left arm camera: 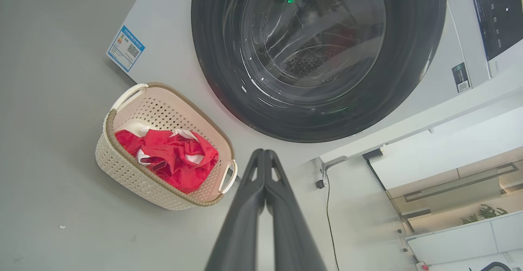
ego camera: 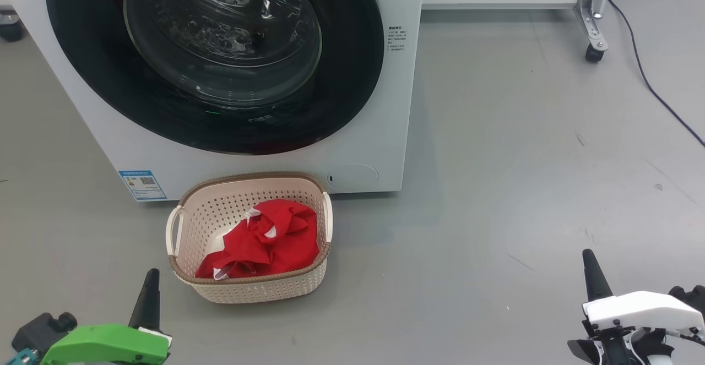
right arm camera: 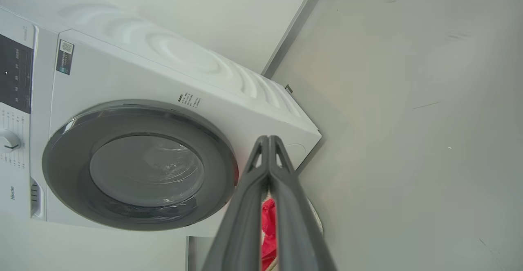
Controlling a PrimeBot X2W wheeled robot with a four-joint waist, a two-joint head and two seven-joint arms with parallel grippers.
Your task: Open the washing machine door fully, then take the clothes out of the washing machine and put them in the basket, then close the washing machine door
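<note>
The basket (ego camera: 259, 293) is sitting on the grey floor (ego camera: 523, 161) just in front of the washing machine (ego camera: 399, 134), below its door, and it is holding the clothes (ego camera: 264, 238): a crumpled red heap with white trim, lying below the brown rim. The washing machine door (ego camera: 352, 79) is lying shut, flush against the white front, with the steel drum showing through the glass bowl. A blue sticker (ego camera: 142, 184) is sitting at the machine's lower left corner. The left claw (ego camera: 152, 274) is hovering low near the basket's left front corner, apart from it, fingers pressed together and gripping nothing. The right claw (ego camera: 589, 257) is hanging well to the right over the floor, likewise closed and empty. A dark cable (ego camera: 650, 81) is trailing across the floor beside a metal leg on a caster (ego camera: 594, 51).
</note>
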